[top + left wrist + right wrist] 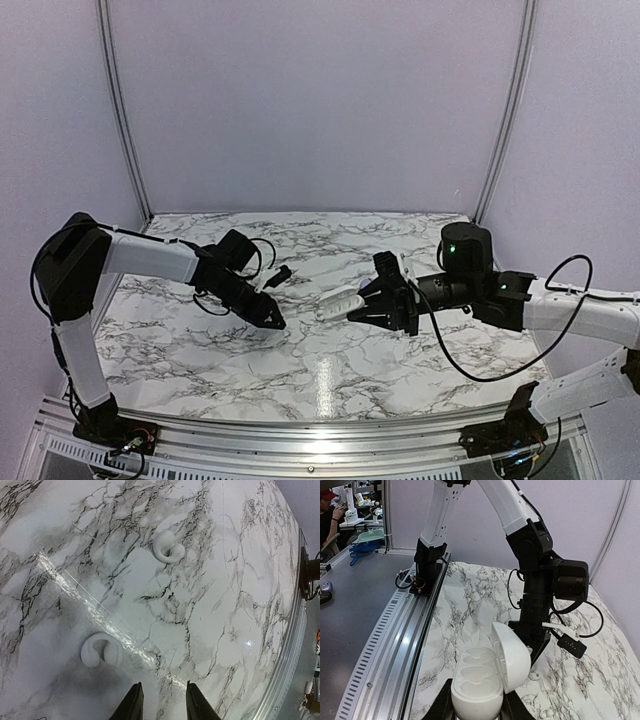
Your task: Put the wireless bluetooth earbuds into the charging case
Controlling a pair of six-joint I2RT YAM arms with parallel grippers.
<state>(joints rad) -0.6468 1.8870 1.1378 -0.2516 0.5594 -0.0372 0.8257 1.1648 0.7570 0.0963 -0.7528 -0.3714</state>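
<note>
My right gripper (358,303) is shut on an open white charging case (338,303) and holds it above the marble table, lid hinged up. In the right wrist view the case (476,682) sits between my fingers (440,706), its wells empty, with the lid (514,657) standing to the right. Two whitish earbuds lie on the table under my left gripper (161,700), which is open and empty: one earbud (101,651) just left of the fingertips, the other (168,547) farther ahead. One earbud (534,676) also shows beyond the case, near the left gripper (275,320).
A metal rail (300,440) runs along the table's near edge, also in the right wrist view (410,630). A small black camera on a white bracket is fixed to the left wrist. Lilac walls close the back and sides.
</note>
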